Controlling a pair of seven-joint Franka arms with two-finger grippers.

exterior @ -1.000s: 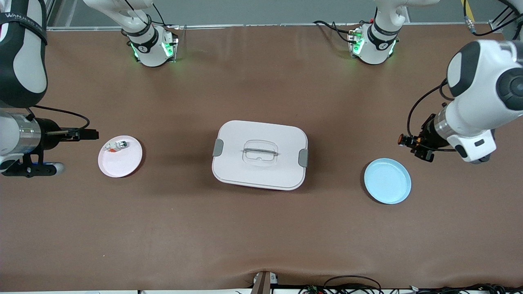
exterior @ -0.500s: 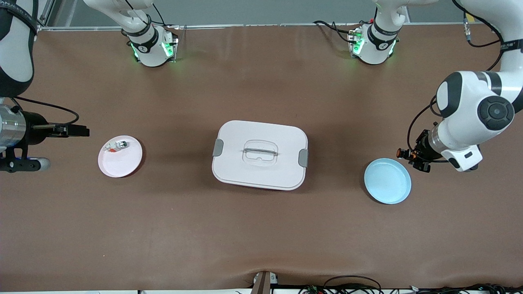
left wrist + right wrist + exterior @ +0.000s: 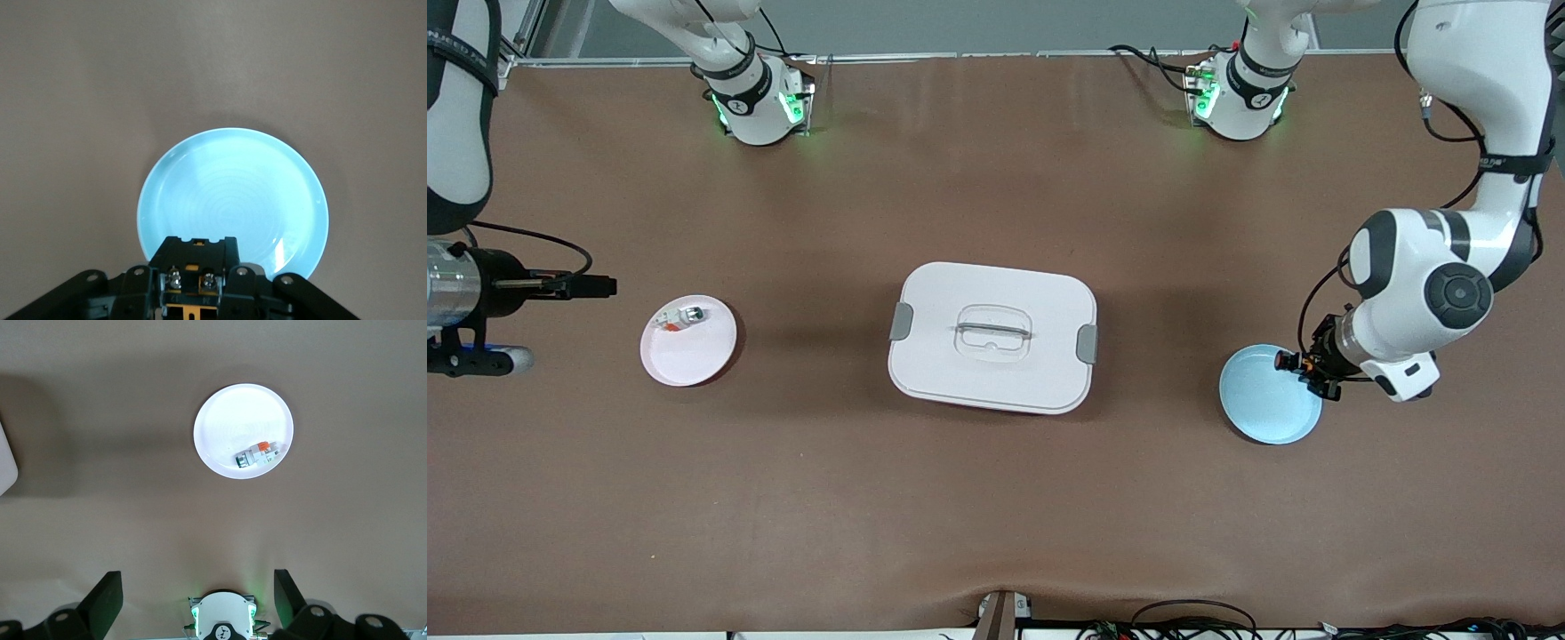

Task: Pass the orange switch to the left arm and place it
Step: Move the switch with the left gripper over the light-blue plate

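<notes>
over the blue plate [image 3: 1270,411] now, left gripper [image 3: 1294,363] has descended, pinching the orange switch [image 3: 1288,361]; right gripper [image 3: 198,600] waits spread.

Orange switch [image 3: 1288,361] over blue plate [image 3: 1263,409]; white box [image 3: 992,337] mid-table.

Even, bright overhead light; the box [image 3: 992,338] throws a soft shadow, and the blue plate [image 3: 233,200] shows slight glare.

High front camera, wrist cameras looking down, plates apparently shared
</notes>
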